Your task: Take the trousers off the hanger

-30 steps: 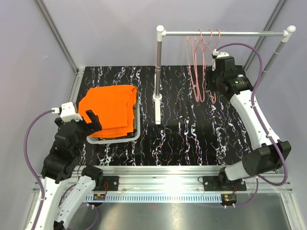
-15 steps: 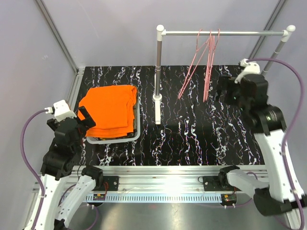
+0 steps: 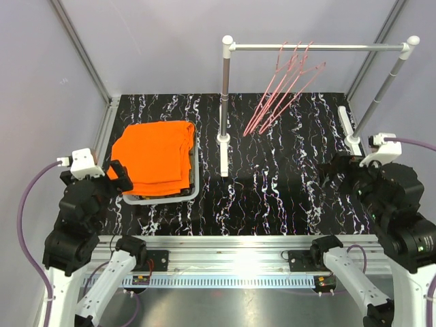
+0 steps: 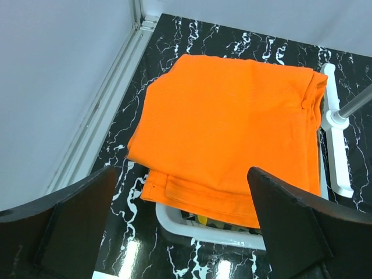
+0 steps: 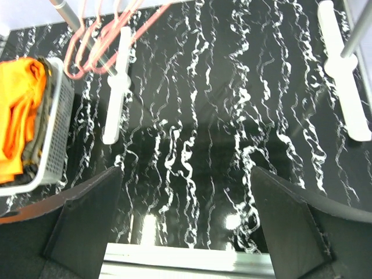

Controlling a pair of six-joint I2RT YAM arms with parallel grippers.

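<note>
A black tabletop veined with white marbling [image 3: 286, 197] carried a white plastic mesh basket [image 3: 163, 199] at its left and the clothes rail's two white bar-shaped feet [image 3: 224, 157] [image 3: 347, 126].

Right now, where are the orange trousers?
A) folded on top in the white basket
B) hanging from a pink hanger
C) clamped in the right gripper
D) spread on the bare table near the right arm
A: the orange trousers lie folded on top in the white basket, while the pink hangers are bare.
</note>
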